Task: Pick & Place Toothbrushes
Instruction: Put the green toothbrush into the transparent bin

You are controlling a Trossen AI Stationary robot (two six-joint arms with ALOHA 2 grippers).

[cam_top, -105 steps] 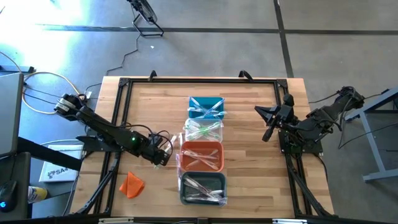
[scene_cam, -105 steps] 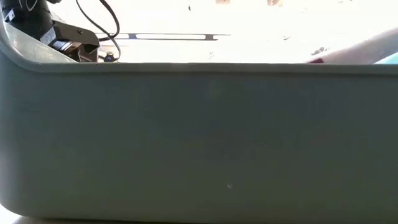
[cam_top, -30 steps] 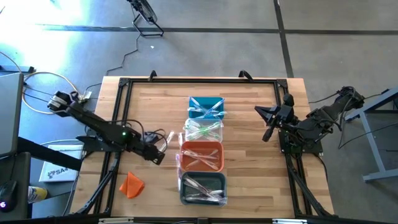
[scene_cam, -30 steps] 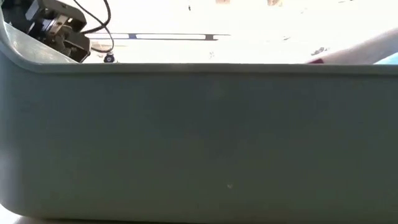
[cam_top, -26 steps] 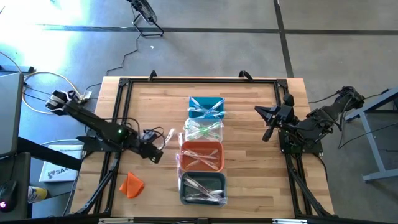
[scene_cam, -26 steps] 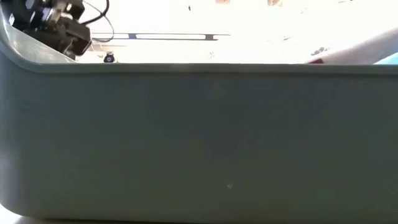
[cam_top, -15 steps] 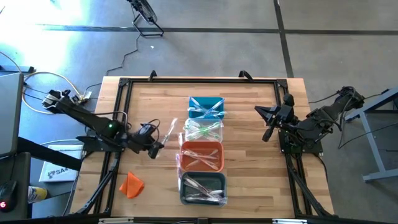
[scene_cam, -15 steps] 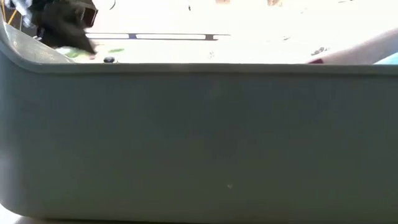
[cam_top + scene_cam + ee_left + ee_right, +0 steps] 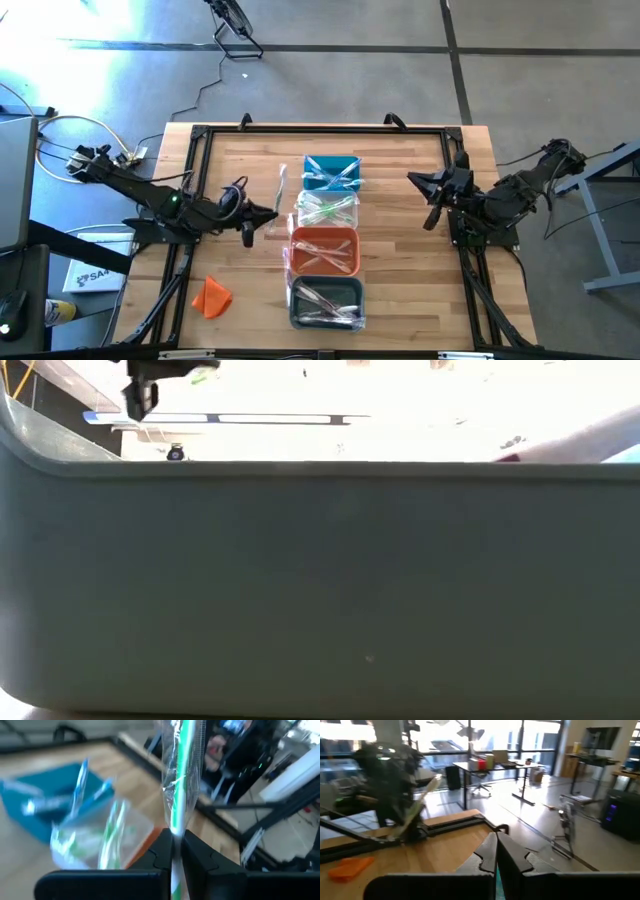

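Note:
My left gripper (image 9: 271, 213) hovers just left of the clear bin (image 9: 325, 210), shut on a green toothbrush in a clear wrapper (image 9: 282, 186); the left wrist view shows the same toothbrush (image 9: 181, 775). More toothbrushes lie in the teal bin (image 9: 330, 172), the clear bin, the orange bin (image 9: 323, 250) and the grey bin (image 9: 325, 300). My right gripper (image 9: 418, 183) waits shut at the table's right side, holding nothing. In the low view the grey bin's wall (image 9: 320, 580) blocks nearly everything. My left gripper pinches the wrapped toothbrush's handle (image 9: 173, 836) between its two fingers, a short way from one end, which sticks out behind the fingers. The fingers come level from the table's left and lie across it. The toothbrush is lifted clear, its long part pointing toward the far edge.
The four bins stand in a row from far to near down the table's middle. An orange cloth-like lump (image 9: 212, 297) lies near the front left corner. A black frame (image 9: 200, 135) runs along the table's edges. Bare wood shows between the bins and my right arm.
My left gripper has risen and gone toward the far edge and the bins, turning as it went. The wrapped toothbrush has come along in its hold, lifted clear of the table, and now points toward the far edge beside the teal and clear bins.

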